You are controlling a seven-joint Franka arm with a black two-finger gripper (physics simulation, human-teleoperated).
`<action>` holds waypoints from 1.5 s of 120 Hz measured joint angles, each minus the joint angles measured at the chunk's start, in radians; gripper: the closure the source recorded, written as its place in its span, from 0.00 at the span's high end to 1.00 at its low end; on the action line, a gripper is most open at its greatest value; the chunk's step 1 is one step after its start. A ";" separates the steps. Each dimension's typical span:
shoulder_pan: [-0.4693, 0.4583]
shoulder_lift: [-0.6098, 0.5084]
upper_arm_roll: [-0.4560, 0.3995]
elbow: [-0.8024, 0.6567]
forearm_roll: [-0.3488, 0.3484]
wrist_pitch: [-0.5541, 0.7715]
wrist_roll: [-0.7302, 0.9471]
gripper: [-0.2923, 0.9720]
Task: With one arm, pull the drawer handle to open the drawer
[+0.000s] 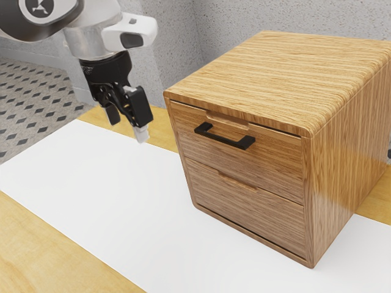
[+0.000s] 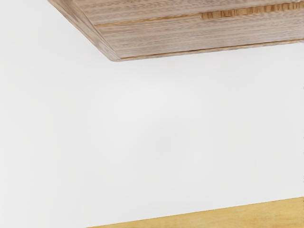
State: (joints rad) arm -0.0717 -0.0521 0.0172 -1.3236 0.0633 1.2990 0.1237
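My fingers [image 1: 138, 111] hang apart in the air with nothing between them, pointing down over the white sheet [image 1: 110, 195] that covers the middle of the wooden surface [image 1: 36, 256]. They are toward the exterior view's left, apart from the wooden cabinet [image 1: 293, 73] that stands on the sheet toward that view's right. The cabinet's front has two drawers, one above the other. The upper drawer [image 1: 269, 155] carries a black bar handle [image 1: 225, 135] near its top edge, and its front sits flush with the cabinet's face, so it is closed. The lower drawer [image 1: 256, 210] has a small wooden pull and is also flush. The handle is level with my fingers or a little lower, and I am not touching it. In the wrist view, the bottom corner of the cabinet [image 2: 190, 33] lies ahead of my hand, with bare white sheet [image 2: 142, 142] beneath me and a strip of the wooden surface [image 2: 237, 216] beyond the sheet's edge.
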 joint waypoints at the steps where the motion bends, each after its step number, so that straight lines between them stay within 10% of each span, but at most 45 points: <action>1: 0.003 -0.002 0.000 -0.001 0.000 0.004 -0.001 0.77; 25: 0.216 -0.043 -0.004 -0.009 -0.008 0.056 0.064 0.77; 47: -0.040 -0.582 -0.021 -0.535 -0.011 0.218 0.364 0.77; 58: -0.049 -0.652 -0.012 -0.644 -0.023 0.314 0.499 0.77; 105: -0.098 -0.508 -0.102 -0.732 -0.023 0.757 0.930 0.77; 180: -0.112 -0.283 -0.066 -0.662 -0.024 0.878 1.276 0.77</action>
State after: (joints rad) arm -0.1840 -0.3346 -0.0493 -1.9857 0.0394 2.1767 1.3993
